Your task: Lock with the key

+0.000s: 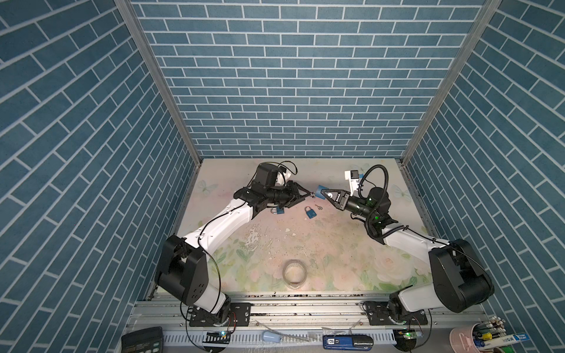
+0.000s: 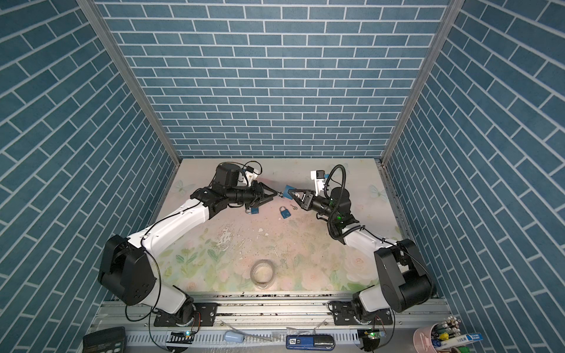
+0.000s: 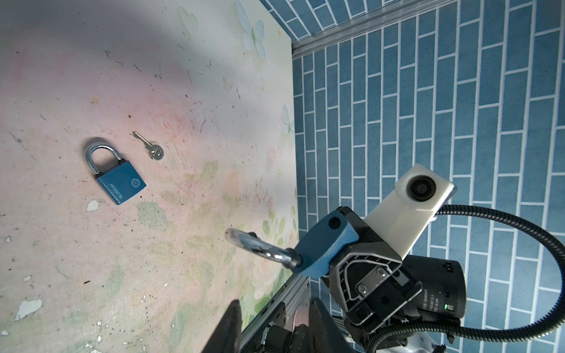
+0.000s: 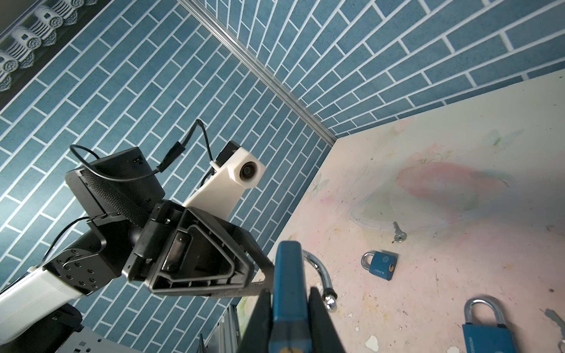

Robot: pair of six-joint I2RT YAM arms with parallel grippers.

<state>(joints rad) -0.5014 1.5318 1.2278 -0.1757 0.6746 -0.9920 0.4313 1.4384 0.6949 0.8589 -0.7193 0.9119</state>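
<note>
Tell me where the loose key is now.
In both top views the key lies flat on the table, slightly right of centre, just right of the closed padlock at mid-table and close to the right gripper, which grips an open padlock.

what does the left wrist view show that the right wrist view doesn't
Only left wrist: the right gripper seen from outside, clamped on the held padlock. Only right wrist: the left gripper from outside, and a second padlock lying on the table. Both: the held padlock with its shackle swung open, plus the key and the neighbouring padlock.
</note>
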